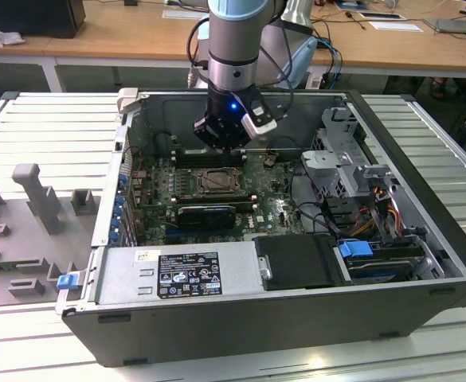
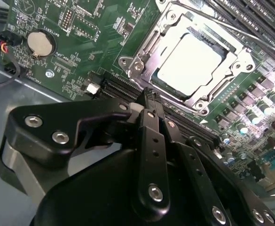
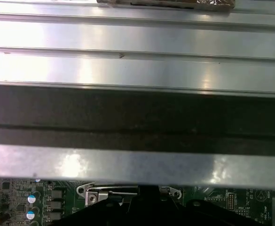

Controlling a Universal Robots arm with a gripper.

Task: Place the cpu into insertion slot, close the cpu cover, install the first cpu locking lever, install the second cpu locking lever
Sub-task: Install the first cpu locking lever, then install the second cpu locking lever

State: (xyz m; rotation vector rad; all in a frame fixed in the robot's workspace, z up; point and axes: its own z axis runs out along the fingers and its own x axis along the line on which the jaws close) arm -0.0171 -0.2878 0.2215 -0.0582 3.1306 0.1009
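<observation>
An open computer case (image 1: 296,318) lies on its side on a ribbed, silvery metal table (image 1: 49,127). Just beside it, toward the exterior view's left, a flat grey fixture plate (image 1: 25,239) with raised grey blocks rests on the same table.

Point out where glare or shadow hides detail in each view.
In the second wrist view, glare washes the cpu almost white, and the dark gripper is close and soft. In the first wrist view, bright reflections streak the metal rails; a dark band lies between them. In the exterior view, light is even, though the computer case interior sits in shade.
</observation>
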